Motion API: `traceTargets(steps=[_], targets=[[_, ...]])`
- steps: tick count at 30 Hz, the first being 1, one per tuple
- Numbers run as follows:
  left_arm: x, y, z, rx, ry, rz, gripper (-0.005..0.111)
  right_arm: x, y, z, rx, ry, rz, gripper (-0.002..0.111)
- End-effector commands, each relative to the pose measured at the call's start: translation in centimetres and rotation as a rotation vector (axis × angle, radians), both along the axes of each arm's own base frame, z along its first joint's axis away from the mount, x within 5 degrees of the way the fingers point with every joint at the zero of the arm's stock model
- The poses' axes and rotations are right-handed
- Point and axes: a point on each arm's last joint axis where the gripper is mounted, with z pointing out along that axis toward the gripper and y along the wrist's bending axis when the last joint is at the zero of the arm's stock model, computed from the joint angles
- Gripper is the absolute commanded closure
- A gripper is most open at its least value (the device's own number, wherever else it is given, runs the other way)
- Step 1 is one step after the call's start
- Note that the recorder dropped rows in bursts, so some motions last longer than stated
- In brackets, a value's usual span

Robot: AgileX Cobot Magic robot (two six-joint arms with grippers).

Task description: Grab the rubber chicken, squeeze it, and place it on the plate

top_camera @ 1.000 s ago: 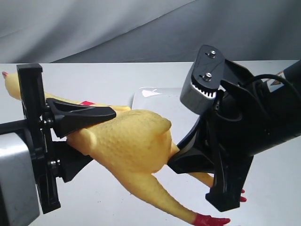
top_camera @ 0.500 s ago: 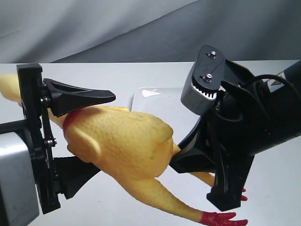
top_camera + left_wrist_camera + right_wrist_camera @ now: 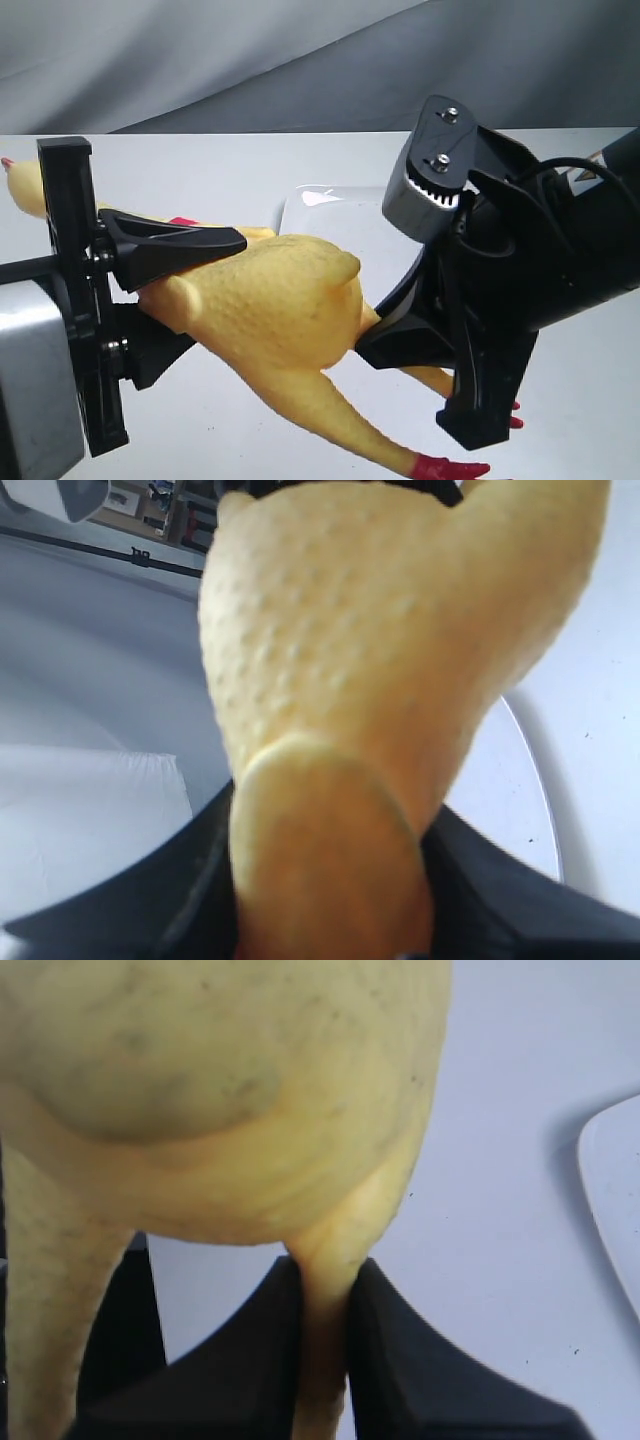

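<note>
The rubber chicken [image 3: 290, 300] hangs in the air over the bench [image 3: 250, 160]. Its head points toward the left edge and its red feet trail toward the near edge, with the white plate [image 3: 312, 203] lying behind it toward the far edge. Your left gripper [image 3: 215, 290] is clenched across the chest just behind the neck, and the body bulges out past the black fingers. Your right gripper [image 3: 325, 1320] is pinched tight on one thin leg just below the belly. This looks like the squeeze itself, so hold the right grip steady as an anchor. Press with the left only, straight across the body, without drawing the arms apart, because the leg is the weak point and could stretch or slip. When you go to the plate, aim the fat body at its middle, since neck and legs will likely overhang the rim. Half a second ago the left jaws stood wide apart, the chest was full and round and the head sat higher. Now they have closed in again, as they were a second ago.
</note>
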Motion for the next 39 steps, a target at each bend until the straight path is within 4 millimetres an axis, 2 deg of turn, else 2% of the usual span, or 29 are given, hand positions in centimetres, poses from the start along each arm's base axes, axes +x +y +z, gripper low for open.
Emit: traceTargets(steps=[1, 6, 8, 11, 15, 17, 18, 26, 28, 33, 34, 39], targets=[[-0.07, -0.16, 0.15, -0.038, 0.028, 0.0, 0.106, 0.05, 0.05, 0.38, 0.015, -0.021, -0.002, 0.108], [-0.07, -0.16, 0.15, -0.04, 0.03, 0.001, 0.105, 0.05, 0.05, 0.38, 0.015, -0.021, -0.002, 0.108], [-0.07, -0.16, 0.15, -0.04, 0.03, 0.001, 0.1, 0.05, 0.05, 0.38, 0.015, -0.021, -0.002, 0.108], [-0.05, -0.14, 0.13, -0.038, 0.03, 0.004, 0.084, 0.05, 0.05, 0.38, 0.015, -0.021, -0.002, 0.108], [-0.01, -0.1, 0.11, -0.035, 0.031, 0.01, 0.047, 0.05, 0.05, 0.38, 0.015, -0.021, -0.002, 0.108], [0.01, -0.1, 0.15, -0.045, 0.036, 0.015, 0.035, 0.05, 0.05, 0.38, 0.015, -0.021, -0.002, 0.108], [0.04, -0.09, 0.19, -0.057, 0.043, 0.022, 0.033, 0.05, 0.05, 0.38, 0.015, -0.021, -0.002, 0.108], [0.02, -0.11, 0.21, -0.06, 0.043, 0.018, 0.037, 0.05, 0.05, 0.38, 0.015, -0.021, -0.002, 0.108], [0.02, -0.11, 0.21, -0.06, 0.043, 0.018, 0.05, 0.05, 0.05, 0.38, 0.015, -0.021, -0.002, 0.108], [0.03, -0.1, 0.2, -0.092, 0.086, 0.035, 0.103, 0.05, 0.05, 0.38, 0.015, -0.021, -0.002, 0.108], [0.02, -0.1, 0.18, -0.084, 0.079, 0.031, 0.106, 0.05, 0.05, 0.38, 0.015, -0.021, -0.002, 0.108], [0.03, -0.09, 0.17, -0.083, 0.079, 0.032, 0.106, 0.05, 0.05, 0.38, 0.015, -0.021, -0.002, 0.108]])
